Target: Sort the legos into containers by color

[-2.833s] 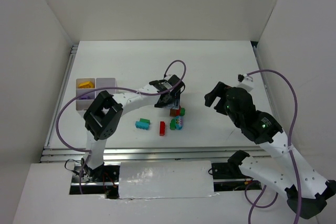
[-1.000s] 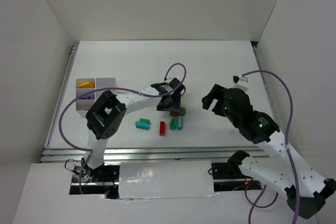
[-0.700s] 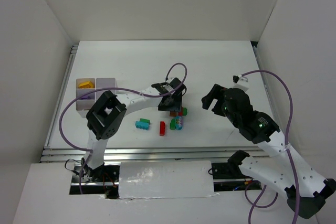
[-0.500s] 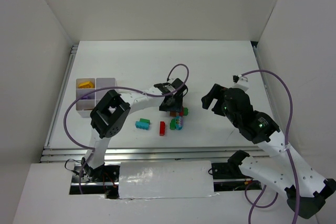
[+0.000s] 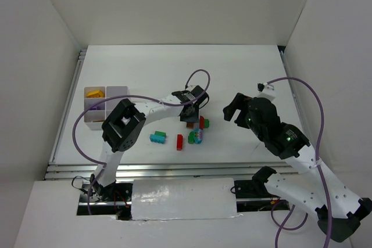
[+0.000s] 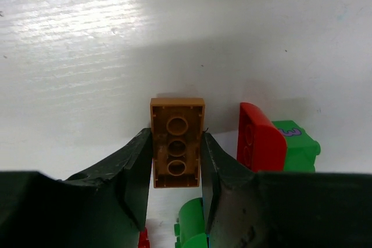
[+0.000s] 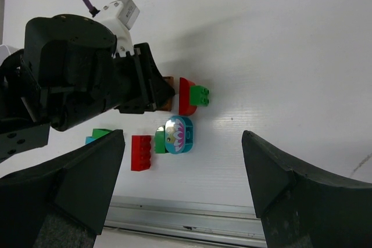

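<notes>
My left gripper (image 6: pixel 176 139) is down on the table with its jaws shut against the two long sides of an orange lego (image 6: pixel 177 149) that lies studs down. In the top view it (image 5: pixel 192 113) sits at the middle of the table, over the loose pile. Right beside it are a red lego (image 6: pixel 260 137) joined to a green one (image 6: pixel 297 143). A teal oval lego (image 5: pixel 197 136), a red studded lego (image 5: pixel 179 142) and a teal-and-green lego (image 5: pixel 157 137) lie nearer the front. My right gripper (image 5: pixel 235 108) hovers open to the right of the pile, with nothing between its fingers.
The white containers tray (image 5: pixel 86 119) stands at the left edge, with a yellow lego (image 5: pixel 95 93) in its far-left compartment. White walls close in the table on three sides. A metal rail (image 7: pixel 232 216) runs along the front edge.
My left gripper has shifted slightly right over the pile, come down around the orange lego and closed on it. The right arm has stayed still.
</notes>
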